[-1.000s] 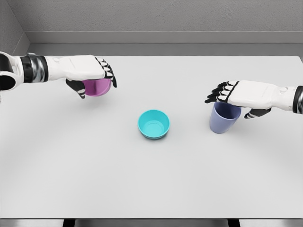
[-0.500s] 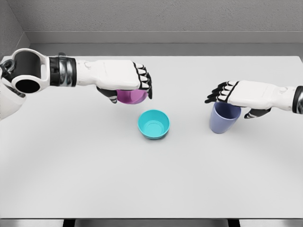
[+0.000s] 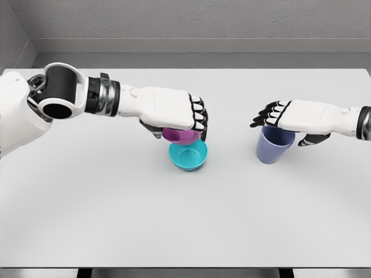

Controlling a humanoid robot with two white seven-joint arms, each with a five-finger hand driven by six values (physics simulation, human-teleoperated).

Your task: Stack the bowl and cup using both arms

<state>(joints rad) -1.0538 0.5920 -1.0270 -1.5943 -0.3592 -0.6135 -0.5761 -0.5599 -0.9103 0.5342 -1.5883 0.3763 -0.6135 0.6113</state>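
Purple bowl (image 3: 181, 136): it is held in the left robot hand, above the far rim of the teal bowl, and it overlaps that rim in the view. Only its lower part shows under the palm. If it already touches the teal bowl, I cannot tell.

Teal bowl (image 3: 189, 156): it stands upright near the middle of the worktop, open side up, with nothing fully inside it.

Left robot hand (image 3: 177, 113): the fingers are curled down around the purple bowl and grip it from above; the thumb shows dark at the near-left side of the bowl. The arm reaches in from the left edge, with its big white and black joint far left.

Blue cup (image 3: 275, 145): it stands upright on the worktop, well apart to the right of the teal bowl.

Right robot hand (image 3: 290, 119): it lies over the top of the blue cup, fingers stretched to the left past the rim, thumb at the right side of the cup. If it really clamps the cup, I cannot tell.

Worktop (image 3: 185, 226): white and flat, with a grey wall behind.
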